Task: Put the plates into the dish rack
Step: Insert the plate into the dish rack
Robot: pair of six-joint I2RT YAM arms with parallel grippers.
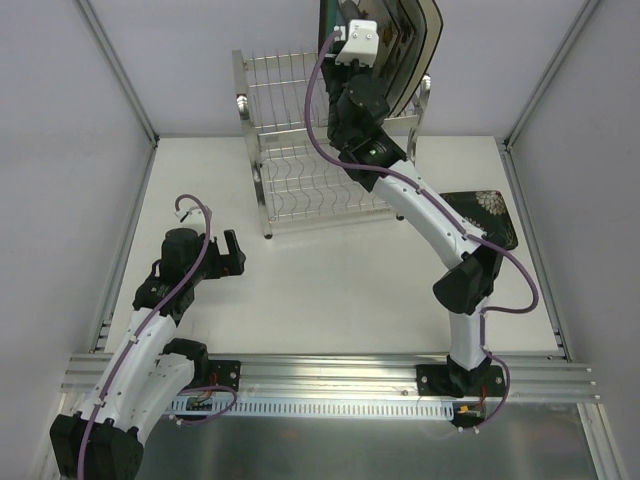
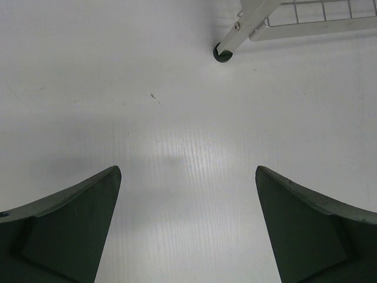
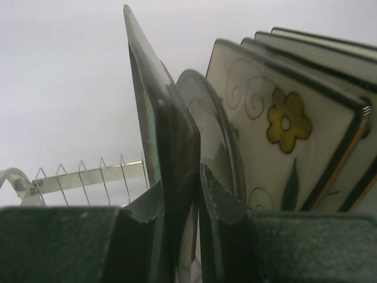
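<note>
My right gripper [image 3: 181, 177] is shut on the lower edge of a black and teal plate [image 3: 156, 112], holding it upright over the top tier of the chrome dish rack [image 1: 285, 100]. Right beside it stand a round plate [image 3: 209, 118] and several cream plates with colourful flowers [image 3: 283, 135], upright in the rack. From the top view the held plate [image 1: 331, 18] is at the left of that row [image 1: 415, 35]. A dark plate with white flowers [image 1: 482, 215] lies flat on the table at the right. My left gripper [image 1: 232, 252] hovers open and holds nothing.
The rack's foot [image 2: 222, 54] and lower wire shelf [image 2: 318, 17] show just ahead of my left gripper [image 2: 185, 171]. The right arm [image 1: 430, 215] stretches across the rack's right side. Frame rails [image 1: 130, 90] line the white table's edges.
</note>
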